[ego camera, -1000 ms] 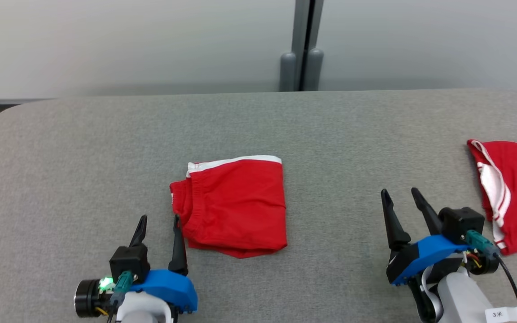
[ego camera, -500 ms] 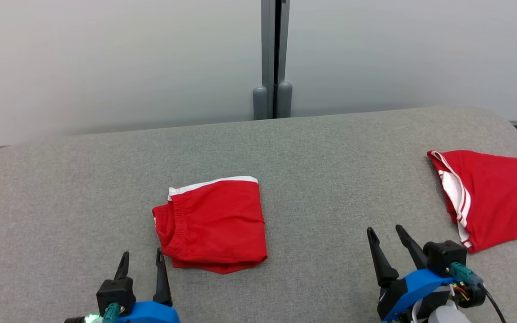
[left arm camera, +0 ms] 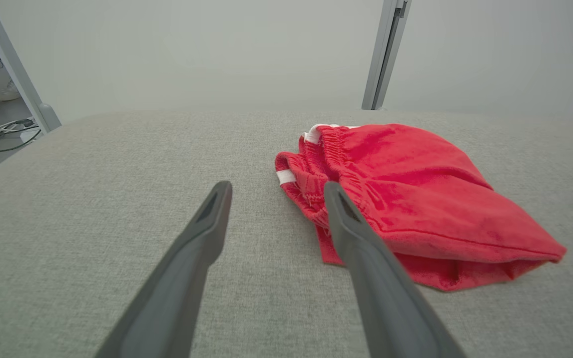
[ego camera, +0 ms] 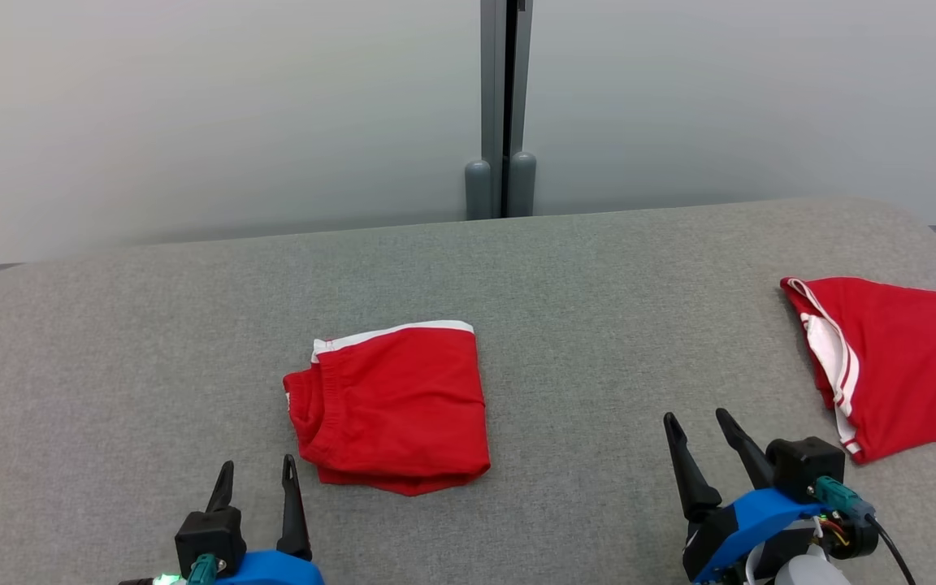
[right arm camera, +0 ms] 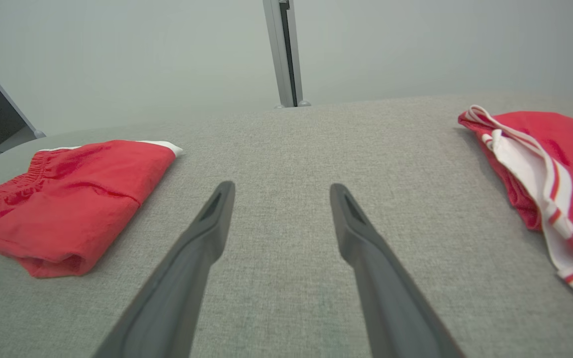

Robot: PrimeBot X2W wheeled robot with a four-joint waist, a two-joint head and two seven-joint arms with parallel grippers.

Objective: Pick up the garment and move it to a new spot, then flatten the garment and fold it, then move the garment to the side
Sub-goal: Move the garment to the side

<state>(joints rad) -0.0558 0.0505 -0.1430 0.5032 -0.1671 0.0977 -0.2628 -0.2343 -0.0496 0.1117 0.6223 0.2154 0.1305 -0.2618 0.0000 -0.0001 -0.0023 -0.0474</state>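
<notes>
Noted whole-frame shift in head view over last second; put down to camera turning, not to cloth sliding on table (ego camera: pixel 598 260). Brought more of right garment (ego camera: pixel 915 366) into frame, probably next to handle; right part cut off at frame edge. Found shorts (ego camera: pixel 395 406) folded, centre-left, just beyond left gripper (ego camera: pixel 257 463). Found it and right gripper (ego camera: pixel 694 416) both spread, empty. Could not make out shorts' inner layers.
</notes>
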